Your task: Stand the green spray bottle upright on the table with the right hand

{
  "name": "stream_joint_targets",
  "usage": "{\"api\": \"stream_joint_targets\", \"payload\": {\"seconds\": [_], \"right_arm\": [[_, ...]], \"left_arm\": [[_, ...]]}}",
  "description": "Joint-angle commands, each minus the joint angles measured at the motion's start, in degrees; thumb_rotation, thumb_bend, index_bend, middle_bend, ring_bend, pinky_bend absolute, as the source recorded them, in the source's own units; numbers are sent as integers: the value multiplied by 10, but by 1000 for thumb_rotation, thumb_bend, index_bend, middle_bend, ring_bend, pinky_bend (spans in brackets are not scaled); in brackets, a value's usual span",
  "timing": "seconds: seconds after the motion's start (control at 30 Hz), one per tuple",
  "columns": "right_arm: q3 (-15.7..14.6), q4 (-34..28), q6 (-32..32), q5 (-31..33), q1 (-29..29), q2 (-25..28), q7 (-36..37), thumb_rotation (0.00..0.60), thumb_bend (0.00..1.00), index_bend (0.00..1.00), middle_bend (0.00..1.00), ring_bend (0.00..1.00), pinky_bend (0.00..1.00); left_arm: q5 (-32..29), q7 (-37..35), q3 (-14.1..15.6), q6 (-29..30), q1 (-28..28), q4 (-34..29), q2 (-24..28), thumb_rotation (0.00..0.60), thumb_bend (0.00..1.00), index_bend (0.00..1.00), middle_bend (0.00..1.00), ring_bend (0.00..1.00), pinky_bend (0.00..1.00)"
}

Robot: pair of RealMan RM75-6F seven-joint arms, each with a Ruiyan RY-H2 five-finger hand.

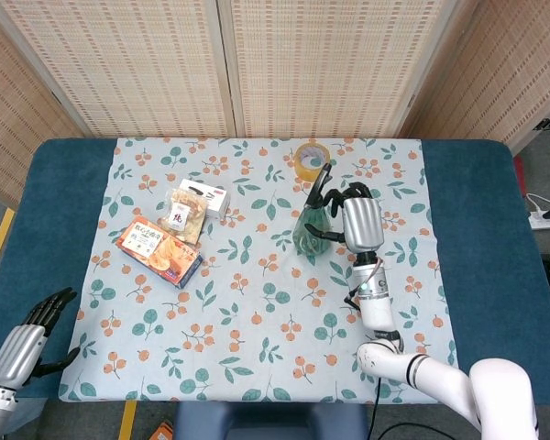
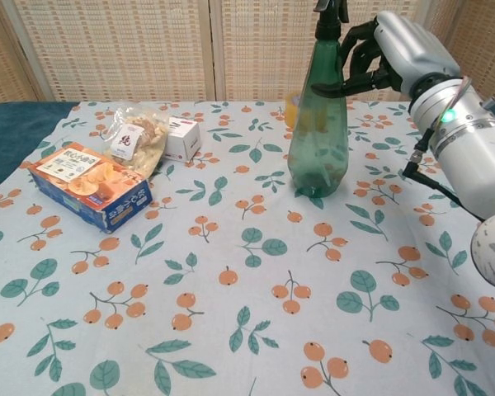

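The green spray bottle stands nearly upright on the floral cloth, its black nozzle at the top; in the head view the green spray bottle is seen from above. My right hand grips its neck from the right, fingers wrapped around it; the head view shows my right hand just right of the bottle. My left hand hangs off the table's front left corner with its fingers apart and nothing in it.
A roll of yellow tape lies behind the bottle. On the left of the cloth sit an orange and blue snack box, a clear snack bag and a small white box. The blue table edge borders the cloth.
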Motion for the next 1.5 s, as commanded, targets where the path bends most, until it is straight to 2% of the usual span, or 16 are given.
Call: {"api": "stream_joint_targets", "payload": {"seconds": [0.03,0.17,0.37,0.53,0.63,1.07,1.5], "right_arm": [[-2,-1,1,-5,-3,1,5,600,67,870,661,452,265],[-6,-3,0,-9,-7,2,9,600,67,850,661,452,264],[-10,-10,1,-15,-14,8,13,600,63,764,660,413,242],[-16,-20,-3,-18,-23,17,20,600,2,660,654,359,228],[-19,-26,-6,-19,-29,23,26,600,0,628,631,335,220],[-19,-44,-14,-22,-38,38,33,600,0,552,557,279,201],[-10,-49,-22,-15,-37,43,25,600,0,539,553,274,192]], "left_arm": [[0,1,0,0,0,0,0,600,268,2,0,0,91],[0,-1,0,0,0,0,0,600,268,2,0,0,91],[0,-2,0,0,-1,-1,0,600,268,2,0,0,91],[1,-1,0,0,-1,-1,0,600,268,2,0,0,91],[0,1,0,0,0,-2,0,600,268,2,0,0,91],[-2,3,-1,-2,-1,-4,0,600,268,2,0,0,91],[-2,2,0,-3,-1,-4,1,600,269,2,0,0,95]]}}
